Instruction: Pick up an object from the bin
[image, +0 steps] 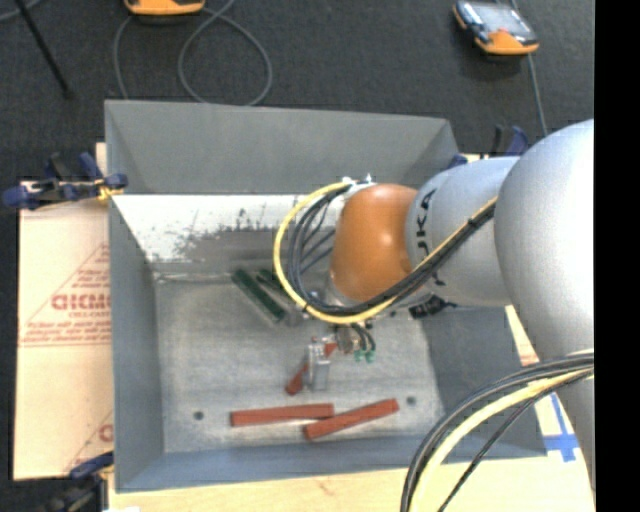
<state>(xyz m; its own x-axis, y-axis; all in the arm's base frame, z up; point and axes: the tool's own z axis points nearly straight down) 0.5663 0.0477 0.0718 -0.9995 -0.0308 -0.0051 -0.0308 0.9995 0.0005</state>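
I have the pincer (320, 368) down low over the floor of the grey bin (135, 330), under the arm's orange cover (372, 240). Yellow and black cables (287, 262) loop around that cover, up and to the left of the pincer. From this view I cannot tell whether the pincer stands wide or narrow.

The thing closest to it is a short red-brown piece (297, 383). It lies tilted on the bin floor just beside the pincer, at its lower left. The two look to be touching, but I cannot make out whether the piece is actually gripped.

Below the pincer, toward the bin's near wall, two long bars of the same red-brown lie flat. The first long bar (282, 415) sits almost level, below and left of the pincer. The second long bar (352, 417) is slightly slanted, below and right of the pincer, and its left end meets the right end of the first.

Up and to the left of the pincer, well apart from it, a dark green piece (260, 292) lies slanted at the foot of the far wall.
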